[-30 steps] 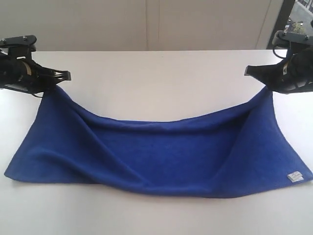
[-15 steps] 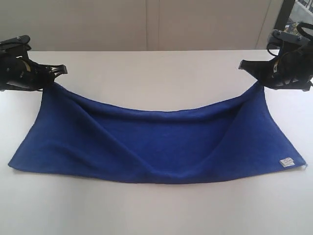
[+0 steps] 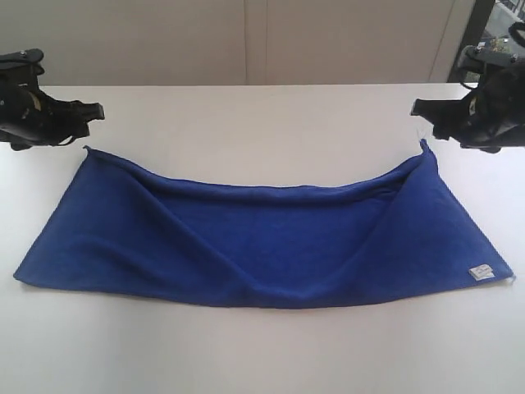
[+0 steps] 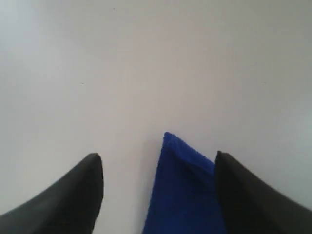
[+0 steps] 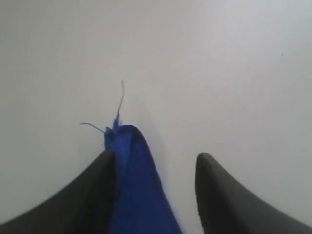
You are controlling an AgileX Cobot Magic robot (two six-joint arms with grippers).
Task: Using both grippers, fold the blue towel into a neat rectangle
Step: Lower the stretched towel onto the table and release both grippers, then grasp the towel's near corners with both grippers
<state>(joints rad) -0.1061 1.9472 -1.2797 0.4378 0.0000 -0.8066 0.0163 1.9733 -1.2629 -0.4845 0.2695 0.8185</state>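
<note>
The blue towel (image 3: 262, 242) lies folded lengthwise on the white table (image 3: 262, 115), its far edge sagging in the middle, with a small white label (image 3: 480, 272) at the near right corner. My left gripper (image 3: 92, 111) hovers open just above the towel's far left corner (image 4: 180, 180), which lies loose between the spread fingers (image 4: 78, 190). Over the far right corner (image 5: 131, 175), which still stands up a little, my right gripper (image 3: 420, 107) is open, and the cloth stands clear of the fingers with loose threads sticking out.
A pale wall runs behind the table's far edge. A dark window frame (image 3: 480, 25) stands at the back right corner, close to the right arm.
Both grippers have opened and let go of the towel's far corners. The corners have dropped toward the table and the arms have drawn slightly outward.
</note>
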